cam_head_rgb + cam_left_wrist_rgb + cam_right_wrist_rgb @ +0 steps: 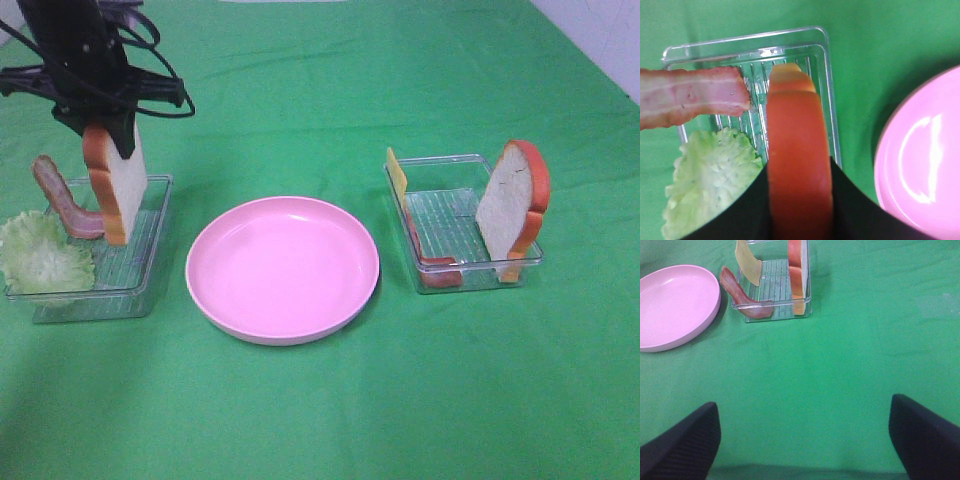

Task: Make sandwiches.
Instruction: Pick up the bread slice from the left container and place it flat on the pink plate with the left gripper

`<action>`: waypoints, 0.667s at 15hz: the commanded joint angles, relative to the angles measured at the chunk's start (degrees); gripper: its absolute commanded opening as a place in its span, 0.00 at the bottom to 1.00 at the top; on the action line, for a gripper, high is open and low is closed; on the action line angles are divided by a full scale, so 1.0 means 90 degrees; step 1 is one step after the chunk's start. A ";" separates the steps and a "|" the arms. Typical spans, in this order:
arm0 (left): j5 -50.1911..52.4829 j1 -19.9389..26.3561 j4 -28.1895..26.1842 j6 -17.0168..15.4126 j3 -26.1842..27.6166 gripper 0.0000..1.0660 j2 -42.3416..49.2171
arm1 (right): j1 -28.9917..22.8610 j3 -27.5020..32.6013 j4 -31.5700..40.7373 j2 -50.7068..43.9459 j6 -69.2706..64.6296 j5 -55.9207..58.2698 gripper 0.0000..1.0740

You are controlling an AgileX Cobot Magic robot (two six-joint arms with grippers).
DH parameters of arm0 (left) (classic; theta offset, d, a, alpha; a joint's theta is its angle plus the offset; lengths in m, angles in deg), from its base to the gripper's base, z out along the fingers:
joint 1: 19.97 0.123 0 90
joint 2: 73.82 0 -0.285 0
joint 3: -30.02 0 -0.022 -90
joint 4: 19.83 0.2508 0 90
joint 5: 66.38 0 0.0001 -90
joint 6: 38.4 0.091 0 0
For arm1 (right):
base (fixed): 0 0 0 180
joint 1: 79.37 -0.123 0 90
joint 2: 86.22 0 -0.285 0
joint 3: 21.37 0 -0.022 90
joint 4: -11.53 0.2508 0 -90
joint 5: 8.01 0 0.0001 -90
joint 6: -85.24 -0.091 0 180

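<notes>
The left gripper (108, 128) is clamping the orange-red crust of a white bread slice (120, 195) and lifting it upright out of the left clear ribbed tray (150, 270), beside a bacon strip (62, 198) and a lettuce leaf (40, 252) (the wrist view is showing dark fingers (740, 222) pressing both sides of the crust). The right gripper (805, 440) is hanging wide apart and empty over the green cloth (840, 365), apart from the right tray (470, 272), where the second bread slice (510, 205), a yellow cheese slice (397, 177) and another bacon strip (425, 255) are leaning on edge; the round pink plate (282, 268) is sitting between the two trays.
</notes>
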 commanded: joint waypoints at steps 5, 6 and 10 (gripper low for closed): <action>0.0395 0.0032 -0.2585 0.1178 -0.0681 0.00 0.1636 | 0.0032 0.0019 0.0006 -0.0197 0.0076 -0.0025 0.81; 0.0872 0.0146 -0.3215 0.1534 -0.1305 0.00 0.1827 | 0.0032 0.0019 0.0006 -0.0197 0.0076 -0.0025 0.81; 0.2196 0.0312 -0.5539 0.3603 -0.3100 0.00 0.1954 | 0.0032 0.0019 0.0006 -0.0197 0.0076 -0.0025 0.81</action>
